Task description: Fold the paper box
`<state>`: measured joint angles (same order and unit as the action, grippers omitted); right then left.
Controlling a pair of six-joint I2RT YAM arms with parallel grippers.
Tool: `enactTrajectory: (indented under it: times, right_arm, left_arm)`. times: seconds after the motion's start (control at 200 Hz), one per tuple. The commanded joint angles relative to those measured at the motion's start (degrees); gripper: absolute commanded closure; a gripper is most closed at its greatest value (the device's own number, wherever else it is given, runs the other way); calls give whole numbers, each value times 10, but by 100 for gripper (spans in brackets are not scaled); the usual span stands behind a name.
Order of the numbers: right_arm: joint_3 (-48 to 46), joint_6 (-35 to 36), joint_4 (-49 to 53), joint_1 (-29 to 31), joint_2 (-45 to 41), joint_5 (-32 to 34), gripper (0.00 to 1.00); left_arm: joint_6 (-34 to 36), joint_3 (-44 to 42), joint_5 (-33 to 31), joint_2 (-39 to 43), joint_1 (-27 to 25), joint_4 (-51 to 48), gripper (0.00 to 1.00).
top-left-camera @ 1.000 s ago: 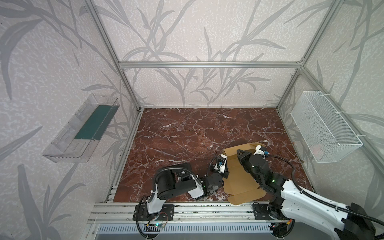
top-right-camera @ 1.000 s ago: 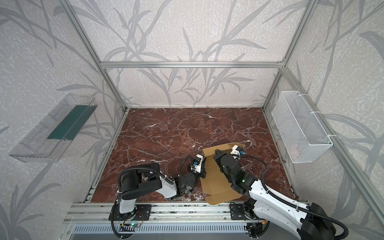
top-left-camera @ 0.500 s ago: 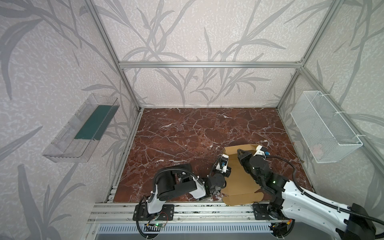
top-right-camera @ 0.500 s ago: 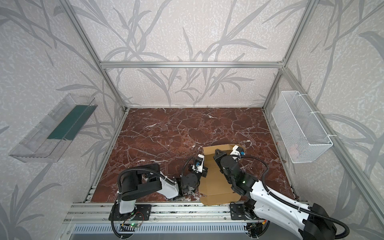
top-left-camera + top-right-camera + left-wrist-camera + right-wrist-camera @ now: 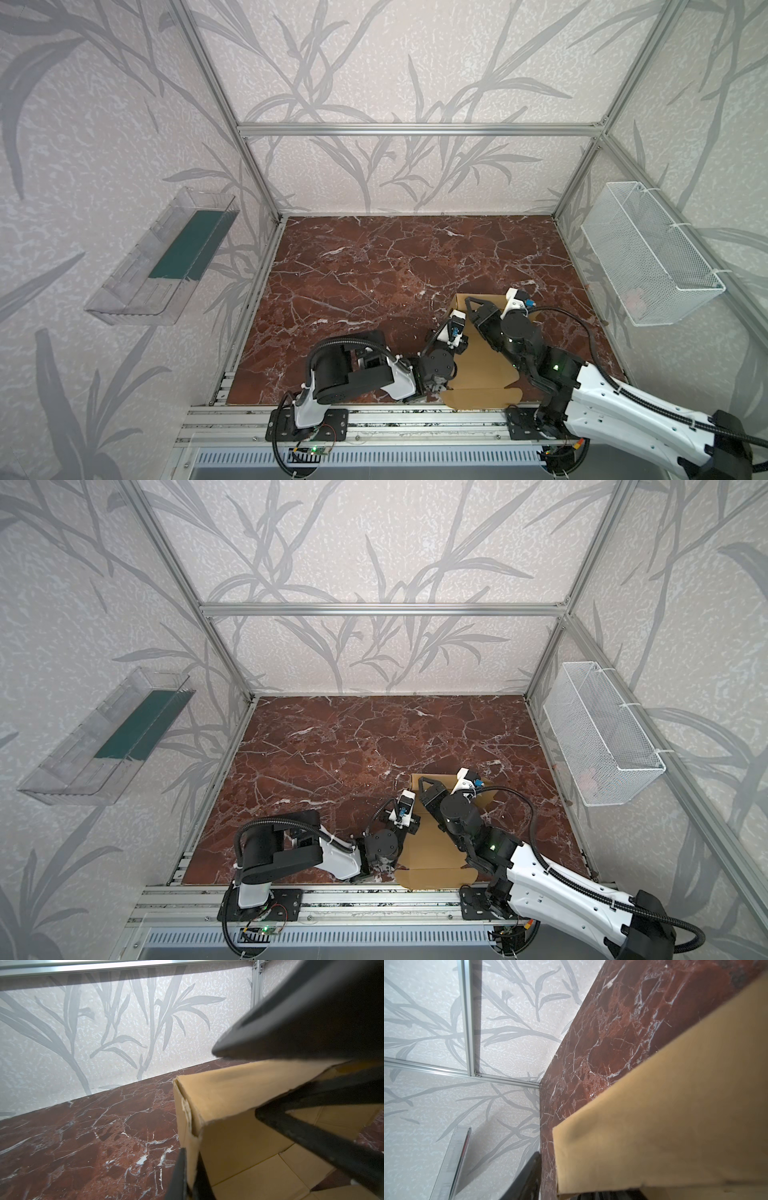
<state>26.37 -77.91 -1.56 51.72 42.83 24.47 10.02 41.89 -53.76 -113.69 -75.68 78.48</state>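
Note:
The paper box [image 5: 478,370] [image 5: 432,850] is tan cardboard lying at the table's front right, partly folded, with raised walls. Its near flap reaches over the front rail. My left gripper [image 5: 456,320] [image 5: 409,808] [image 5: 191,1159] is shut on the box's left side wall [image 5: 228,1136], just short of the far corner. My right gripper [image 5: 473,307] [image 5: 426,789] [image 5: 571,1180] stands open astride the far wall [image 5: 675,1115]. One of its fingers [image 5: 529,1174] is clear of the cardboard, and the other is mostly hidden behind it.
The red marble tabletop [image 5: 374,270] stretches back and left of the box. A clear plastic tray [image 5: 166,262] hangs on the left wall and a white wire basket [image 5: 648,257] on the right wall. An aluminium rail [image 5: 374,415] runs along the front edge.
The box has swung square to the front edge. My right gripper has opened off the far wall. My left gripper has closed on the side wall.

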Motion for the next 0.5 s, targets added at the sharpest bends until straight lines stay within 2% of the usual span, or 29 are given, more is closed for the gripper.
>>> enactTrajectory:
  times: [0.0,0.14,0.33,0.495]
  right_arm:
    - [22,26,41,7,-23,2,43]
    - [35,59,67,10,-50,-8,31]
    - [65,142,104,11,-79,-11,28]
    - [95,210,143,12,-77,-39,28]
  left_arm:
    - [32,-26,-19,26,3,24,100]
    - [6,-71,-8,54,21,23,100]
    - [-29,-146,51,109,50,15,100]
    - [-72,-223,146,159,83,24,100]
